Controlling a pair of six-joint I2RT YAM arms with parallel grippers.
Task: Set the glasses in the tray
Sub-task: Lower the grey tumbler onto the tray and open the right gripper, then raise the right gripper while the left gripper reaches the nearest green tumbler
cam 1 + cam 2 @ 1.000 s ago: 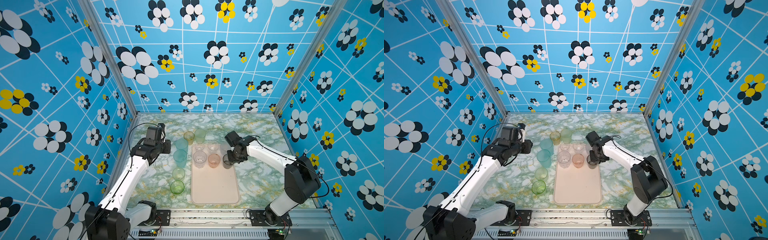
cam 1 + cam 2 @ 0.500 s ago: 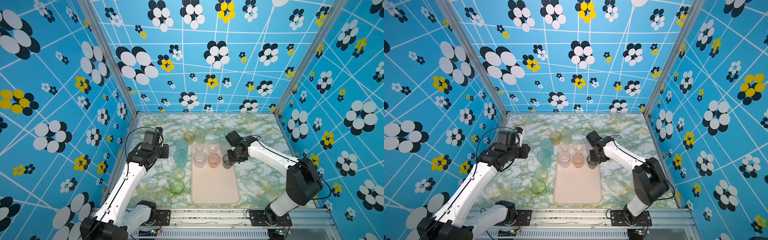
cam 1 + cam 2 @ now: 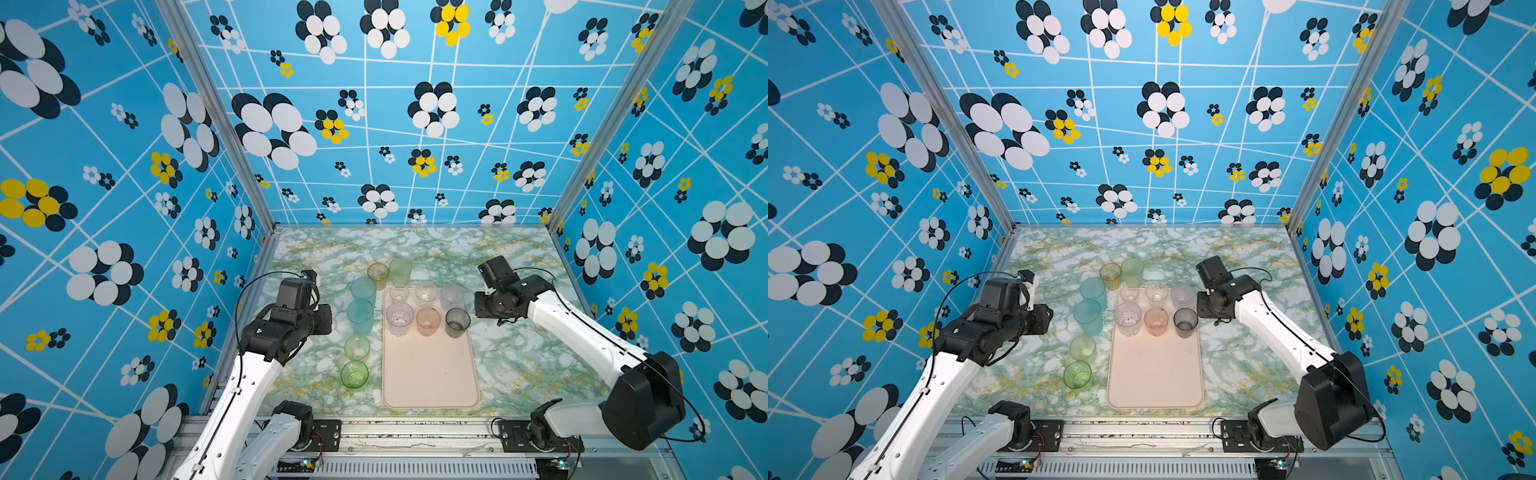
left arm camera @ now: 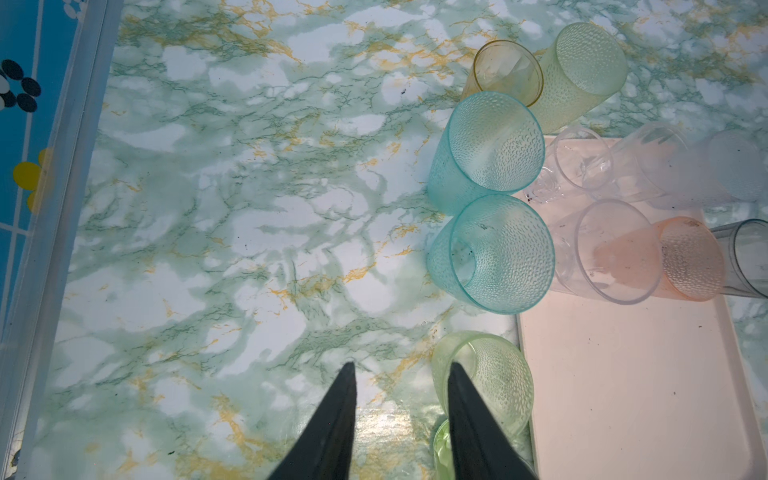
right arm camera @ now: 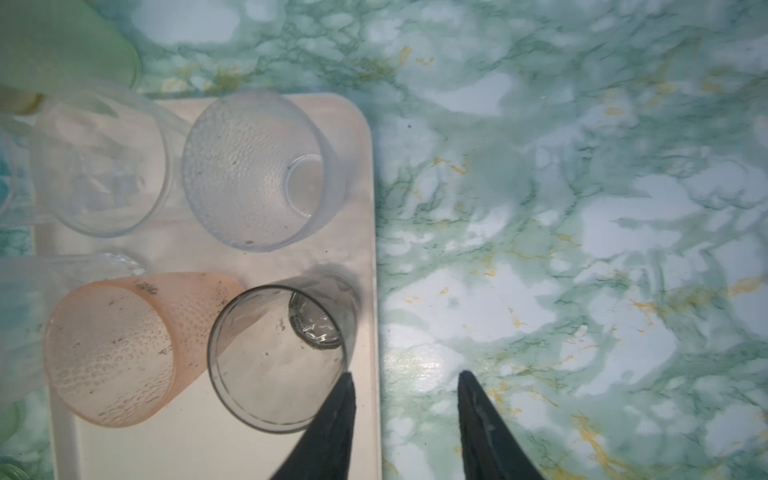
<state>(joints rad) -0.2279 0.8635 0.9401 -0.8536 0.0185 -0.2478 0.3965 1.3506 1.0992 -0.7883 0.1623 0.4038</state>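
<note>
Surface [image 3: 519, 365] and tray [image 3: 430, 374] each carry six of the glasses [image 3: 451, 296] in both top views. In the tray, all at its far end, stand two rows of three: three clear or frosted ones against the far rim, then a clear tumbler [image 3: 400, 318], a pink tumbler [image 3: 428, 321] and a smoky grey tumbler [image 3: 457, 322], the grey one just inside the long edge on the right arm's side. Off the tray's far corner on the left arm's side an amber tumbler [image 3: 377, 274] and a pale yellow-green tumbler [image 3: 400, 270] stand side by side; two teal tumblers [image 3: 360, 316], a pale green tumbler [image 3: 356, 347] and a green tumbler [image 3: 354, 374] line that long edge. Neither top view shows the jaws, which sit under the wrist housings; only the wrist views do. The left gripper [image 4: 402, 365] has its jaws apart over bare surface, one finger crossing the pale green tumbler's rim in that view. The right gripper [image 5: 405, 374] has its jaws apart too, holding nothing: one fingertip [image 5: 347, 390] lies at the smoky grey tumbler's rim, contact unclear, the other over the surface beyond the tray's edge.
</note>
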